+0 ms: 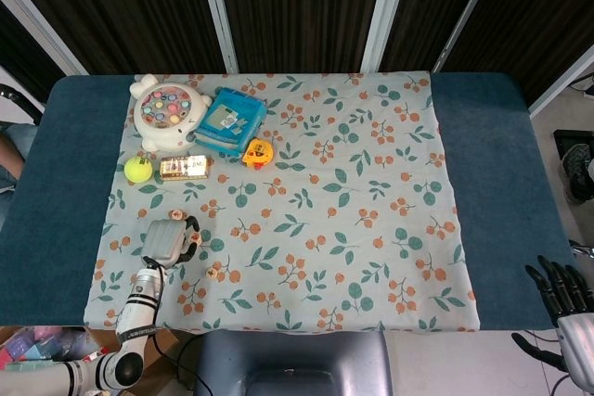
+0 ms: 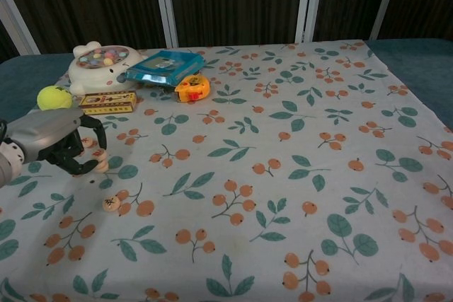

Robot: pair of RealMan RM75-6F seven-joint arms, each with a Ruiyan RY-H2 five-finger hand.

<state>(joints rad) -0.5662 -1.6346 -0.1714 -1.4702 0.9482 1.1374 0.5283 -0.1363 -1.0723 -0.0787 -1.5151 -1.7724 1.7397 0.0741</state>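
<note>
A blue table (image 1: 56, 183) carried a floral cloth (image 1: 353, 201) over its middle, leaving bare blue strips at both sides. On the cloth's far left corner lay a white fishing toy (image 1: 165, 112), a blue case (image 1: 228, 121), a yellow tape measure (image 1: 257, 153), a tennis ball (image 1: 137, 169) and a small box (image 1: 184, 167). Nearer the front edge lay a small wooden piece (image 1: 213, 273).

Even, bright overhead light, soft faint shadows, both views sharp.
</note>
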